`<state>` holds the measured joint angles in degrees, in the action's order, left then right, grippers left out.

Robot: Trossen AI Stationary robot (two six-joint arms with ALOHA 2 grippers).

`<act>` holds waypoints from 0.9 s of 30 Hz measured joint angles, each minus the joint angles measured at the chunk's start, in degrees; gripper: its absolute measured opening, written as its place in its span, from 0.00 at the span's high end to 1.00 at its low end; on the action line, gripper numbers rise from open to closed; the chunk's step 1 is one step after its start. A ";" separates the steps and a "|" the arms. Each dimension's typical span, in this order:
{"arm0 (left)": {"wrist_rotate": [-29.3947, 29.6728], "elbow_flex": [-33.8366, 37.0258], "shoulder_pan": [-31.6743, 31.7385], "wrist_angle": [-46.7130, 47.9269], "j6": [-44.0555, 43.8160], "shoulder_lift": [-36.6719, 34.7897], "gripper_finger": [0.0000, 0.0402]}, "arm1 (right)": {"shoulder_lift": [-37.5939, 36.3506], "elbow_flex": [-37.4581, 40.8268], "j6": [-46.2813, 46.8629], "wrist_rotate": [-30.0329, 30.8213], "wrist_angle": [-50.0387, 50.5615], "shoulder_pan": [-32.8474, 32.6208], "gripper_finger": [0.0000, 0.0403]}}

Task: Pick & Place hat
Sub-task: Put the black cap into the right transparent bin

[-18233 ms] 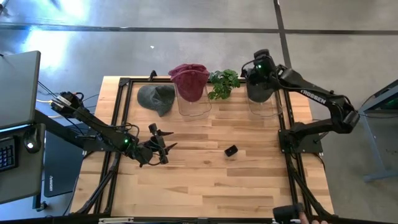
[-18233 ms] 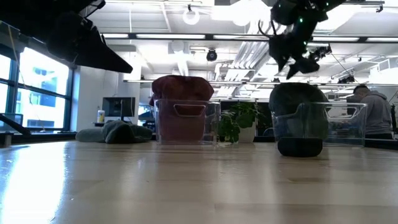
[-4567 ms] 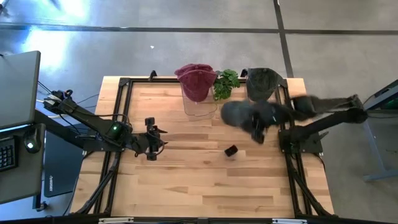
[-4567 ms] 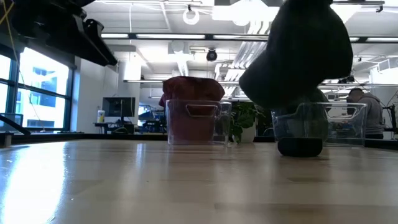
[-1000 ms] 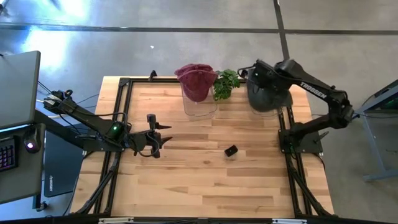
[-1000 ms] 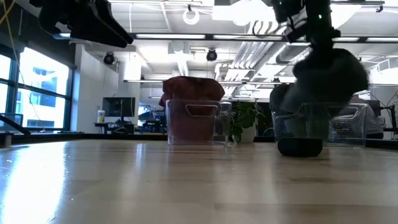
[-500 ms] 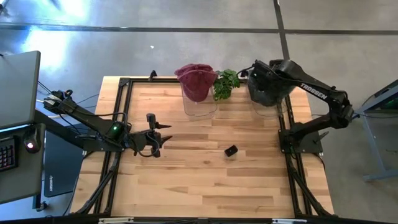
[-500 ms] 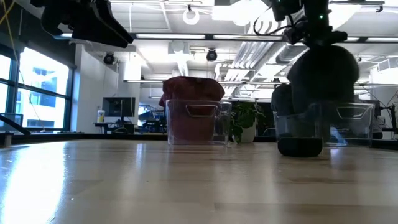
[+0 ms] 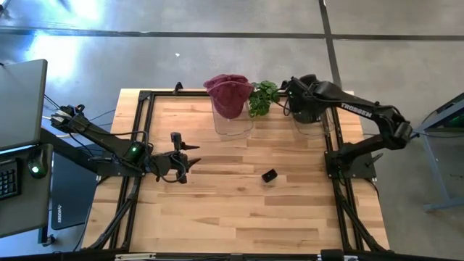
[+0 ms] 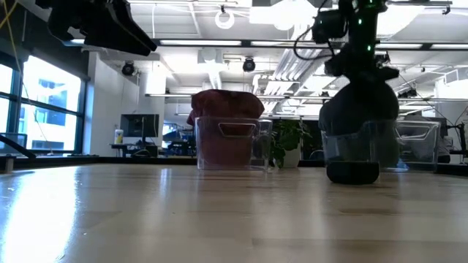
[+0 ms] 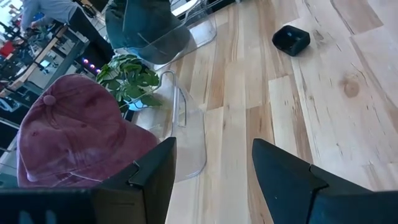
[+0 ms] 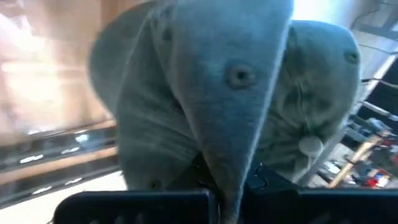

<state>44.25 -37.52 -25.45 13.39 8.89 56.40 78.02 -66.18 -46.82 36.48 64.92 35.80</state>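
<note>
- Fingers of the right gripper (image 12: pixel 227 186) are pressed together on a fold of the grey hat (image 12: pixel 217 99); in the right wrist view the fabric rises straight out of the pinch, with the crown button facing the camera.
- Seen from above, the right gripper (image 9: pixel 296 93) sits at the table's far edge on the right side, over the right clear bin (image 9: pixel 317 125), with the grey hat (image 9: pixel 308 110) bunched dark beneath it.
- From table height, the grey hat (image 10: pixel 360 109) hangs as a rounded mass with its long axis roughly upright, its lower part at or inside the rim of the right clear bin (image 10: pixel 376 150). Whether it rests on the dark hat (image 10: pixel 352 172) lying at the bin's bottom I cannot tell.
- Which way the brim points is not clear from any view.
- Left gripper (image 9: pixel 179 154) hovers over the left-centre of the table (image 9: pixel 239 210) with its fingers (image 11: pixel 158 177) spread and nothing between them, well apart from the bins.
- Maroon hat (image 9: pixel 230 96) sits crown-up in the other clear bin (image 9: pixel 233 123), to the left of a small green plant (image 9: pixel 262 98) that stands between the two bins.
- Small black object (image 9: pixel 269 175) lies on the wood near the middle, apart from both grippers.
</note>
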 joint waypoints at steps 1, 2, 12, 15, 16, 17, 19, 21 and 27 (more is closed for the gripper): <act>0.00 0.00 0.00 0.00 -0.05 0.00 0.49 | 0.00 1.53 -1.05 0.55 -2.57 0.35 0.99; 0.00 0.00 0.00 0.00 -0.07 0.00 0.49 | 0.00 2.82 -2.19 1.08 -4.90 0.61 0.99; -0.02 0.00 0.00 0.00 -0.07 0.00 0.49 | 0.02 10.96 -17.55 6.69 -28.20 2.22 0.99; -0.02 0.00 0.00 0.00 -0.07 0.00 0.49 | 0.02 10.74 -20.50 8.55 -32.13 2.26 0.99; -0.03 0.00 0.00 0.00 -0.05 0.00 0.49 | 0.02 10.71 -21.13 9.38 -33.20 2.53 0.98; -0.07 0.00 0.00 0.02 -0.07 0.00 0.49 | 0.02 10.69 -21.43 10.02 -33.83 2.87 0.97; -0.09 0.00 0.00 0.02 -0.05 0.00 0.49 | 0.01 10.65 -21.35 10.36 -33.92 3.71 0.94; -0.13 0.00 0.00 0.02 -0.07 0.00 0.49 | 0.02 10.65 -20.02 9.56 -33.57 4.57 0.88; -0.13 0.00 0.00 0.04 -0.11 0.00 0.49 | -0.05 10.65 -13.86 8.89 -31.14 3.73 0.63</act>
<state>44.12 -37.52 -25.45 13.43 8.78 56.40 77.97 -55.53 -60.69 45.37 33.78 39.53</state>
